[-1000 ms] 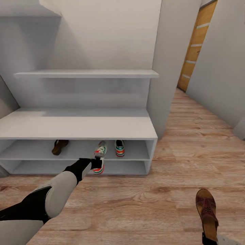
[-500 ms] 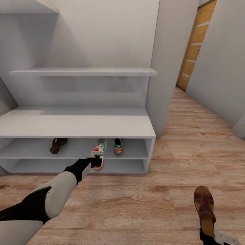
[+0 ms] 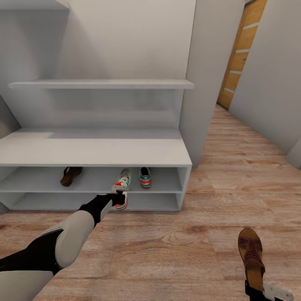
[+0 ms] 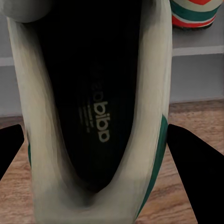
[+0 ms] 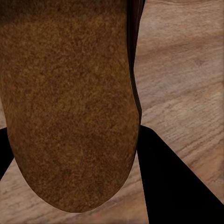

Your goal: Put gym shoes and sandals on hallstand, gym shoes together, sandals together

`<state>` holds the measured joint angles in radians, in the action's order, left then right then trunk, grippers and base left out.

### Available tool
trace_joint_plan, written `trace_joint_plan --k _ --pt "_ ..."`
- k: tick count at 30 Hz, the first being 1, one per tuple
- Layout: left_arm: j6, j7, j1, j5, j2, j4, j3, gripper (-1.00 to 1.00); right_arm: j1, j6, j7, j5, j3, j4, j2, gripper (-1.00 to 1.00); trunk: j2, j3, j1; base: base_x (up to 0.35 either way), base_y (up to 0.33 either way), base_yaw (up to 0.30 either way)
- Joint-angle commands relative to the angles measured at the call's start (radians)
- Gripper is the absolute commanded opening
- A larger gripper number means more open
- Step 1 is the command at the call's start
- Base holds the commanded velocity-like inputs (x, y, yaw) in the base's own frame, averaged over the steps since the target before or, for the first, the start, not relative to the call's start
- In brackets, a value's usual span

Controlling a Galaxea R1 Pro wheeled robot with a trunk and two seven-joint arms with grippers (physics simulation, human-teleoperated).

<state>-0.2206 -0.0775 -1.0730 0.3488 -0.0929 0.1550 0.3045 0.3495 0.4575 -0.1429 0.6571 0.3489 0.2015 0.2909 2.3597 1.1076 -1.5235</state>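
Observation:
The white hallstand (image 3: 96,151) stands ahead against the wall. On its upper shelf level lie one brown sandal (image 3: 70,175) at the left and one gym shoe (image 3: 145,177) at the right. My left gripper (image 3: 118,200) is shut on the heel of the second gym shoe (image 3: 123,184), whose toe reaches onto that shelf level just left of the first. In the left wrist view this shoe's dark insole (image 4: 98,116) faces me, with the shelved shoe (image 4: 193,11) beyond. My right gripper (image 3: 255,289) is shut on the second sandal (image 3: 251,253), over the corridor floor (image 3: 167,251); its tan footbed (image 5: 70,93) is close up.
A white wall panel (image 3: 209,75) flanks the hallstand's right end. The corridor runs on to the right toward a wooden door (image 3: 240,54). Floating shelves (image 3: 100,84) hang above the bench top. The lower shelf level (image 3: 62,202) holds nothing I can see.
The whole view has shifted a little, so the camera moved. The right gripper with its sandal has come slightly further into view. The left gripper and its shoe stay at the shelf front.

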Motion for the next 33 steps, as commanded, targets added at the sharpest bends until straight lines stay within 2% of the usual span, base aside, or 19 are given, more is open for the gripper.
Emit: trace_joint_plan --k 1,10,17,33 --pt "-0.006 -0.006 0.0 0.01 -0.001 0.003 0.008 -1.0 0.0 0.001 -0.006 0.006 0.009 0.001 0.001 -1.0 0.0 0.001 0.0 0.0 0.0 0.0" --pt "-0.006 -0.005 0.0 0.01 0.002 0.003 0.01 -1.0 0.0 0.002 -0.006 0.006 0.008 0.001 0.001 -1.0 0.0 0.001 0.0 0.123 0.0 0.0" --pt "-0.007 -0.005 -0.001 0.01 0.002 0.003 0.013 -1.0 0.0 0.003 -0.006 0.014 0.001 -0.001 0.012 -1.0 0.0 0.001 0.0 0.08 0.0 0.0" --pt "-0.006 -0.005 0.0 0.009 0.001 0.004 0.012 -1.0 0.0 0.003 -0.007 0.015 -0.001 -0.001 0.013 -1.0 0.0 0.001 0.0 0.139 -0.02 0.0"
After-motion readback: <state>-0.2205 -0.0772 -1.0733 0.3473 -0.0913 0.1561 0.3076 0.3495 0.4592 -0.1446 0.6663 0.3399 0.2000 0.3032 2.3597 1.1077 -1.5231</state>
